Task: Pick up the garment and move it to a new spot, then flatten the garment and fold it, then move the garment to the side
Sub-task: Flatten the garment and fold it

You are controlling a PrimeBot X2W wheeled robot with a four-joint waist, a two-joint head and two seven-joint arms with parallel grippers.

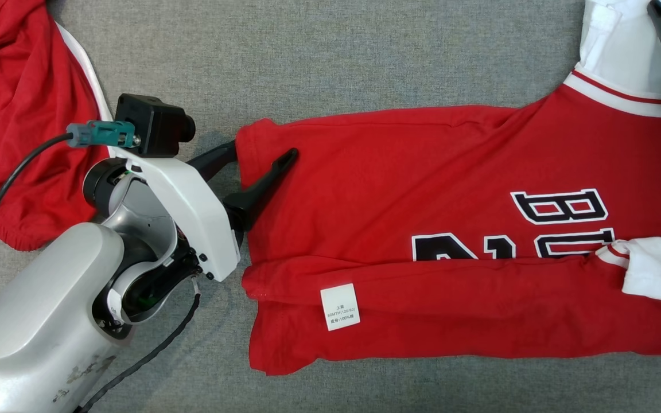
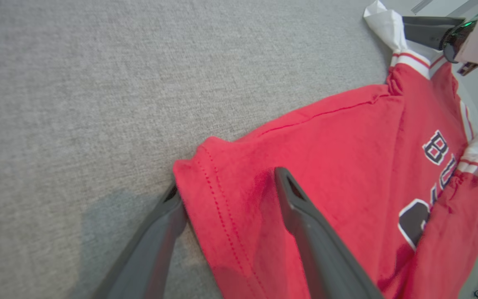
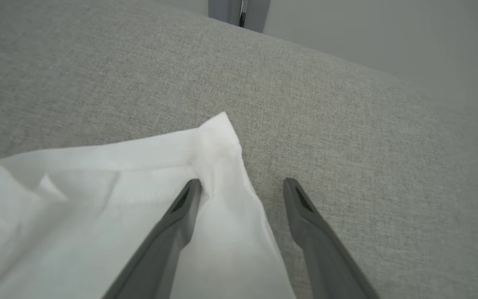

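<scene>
Evidently the folding is under way. From the head camera, the red jersey [image 1: 422, 172] lies flat on the grey upholstered surface [image 1: 307, 57], its near long edge turned over (the care label [image 1: 340, 307] faces up), and a second red garment [image 1: 15, 115] sits bunched at the left. The left hand [image 1: 264, 150] is spread across the hem corner. In the left wrist view, one finger rests on the cloth and the other just off the hem, pinching nothing. The right wrist view shows the right hand [image 3: 243, 182] likewise spread at the white sleeve [image 3: 98, 207]. Left to do, I judge: the far-side fold, a crosswise fold, and moving the jersey aside.
</scene>
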